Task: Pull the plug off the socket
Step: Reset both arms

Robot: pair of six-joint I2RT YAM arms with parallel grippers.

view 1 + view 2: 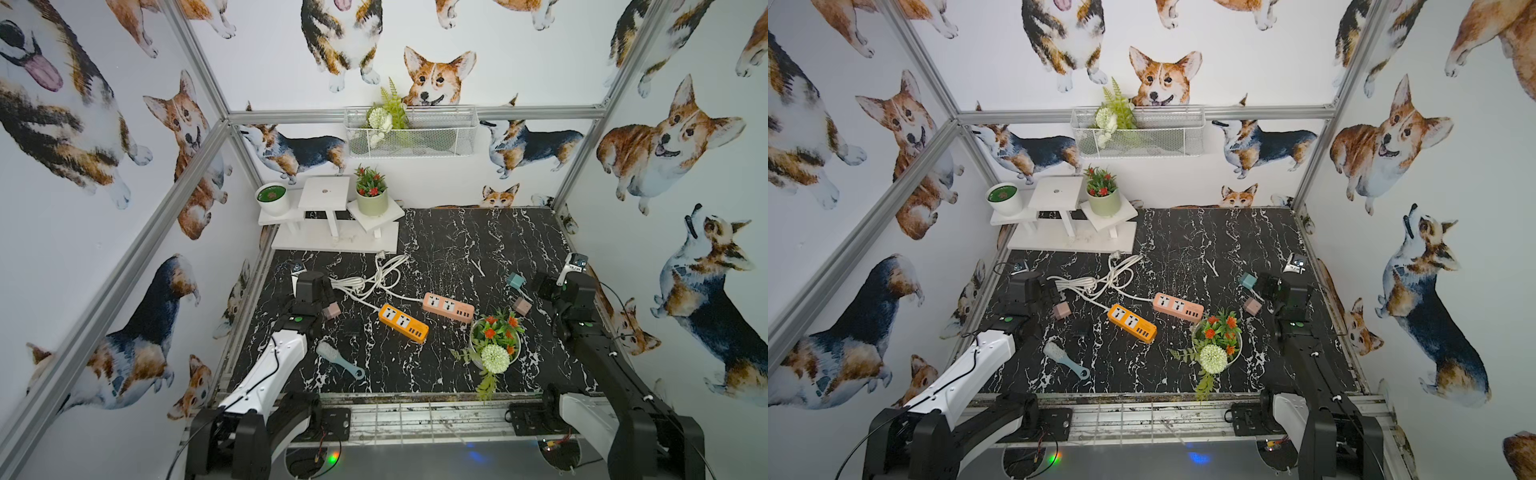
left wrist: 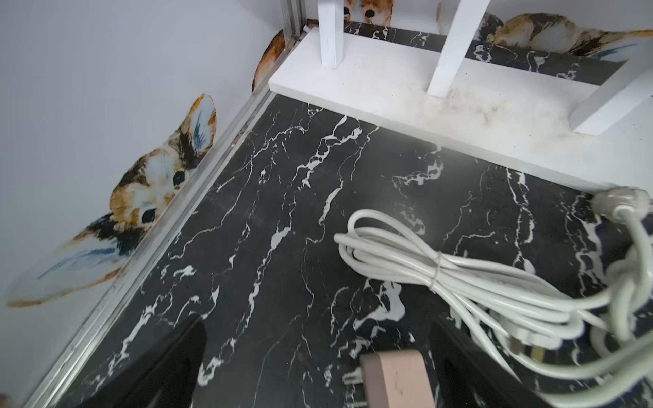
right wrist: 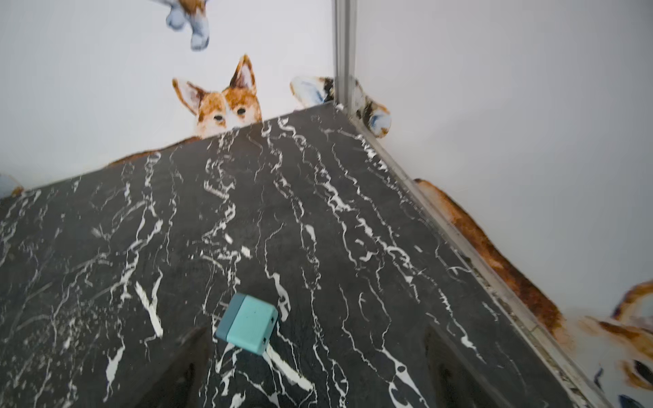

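Observation:
An orange power strip (image 1: 403, 322) and a pink power strip (image 1: 449, 306) lie mid-table with nothing plugged into their sockets. A pink plug (image 1: 331, 309) lies on the black marble next to my left gripper (image 1: 326, 297). In the left wrist view this pink plug (image 2: 395, 378) sits between the wide-open fingers (image 2: 470, 367), nearer one of them. My right gripper (image 1: 542, 286) is also open. A teal plug (image 3: 247, 323) rests on the table just ahead of one of its fingers (image 3: 183, 367). Another pink plug (image 1: 522, 306) lies close by.
The strips' white cords (image 1: 374, 278) coil between the left gripper and a white stand (image 1: 332, 224) holding two pots. A bowl of flowers (image 1: 494, 340) stands front right and a blue brush (image 1: 338, 359) front left. Enclosure walls lie close beside both arms.

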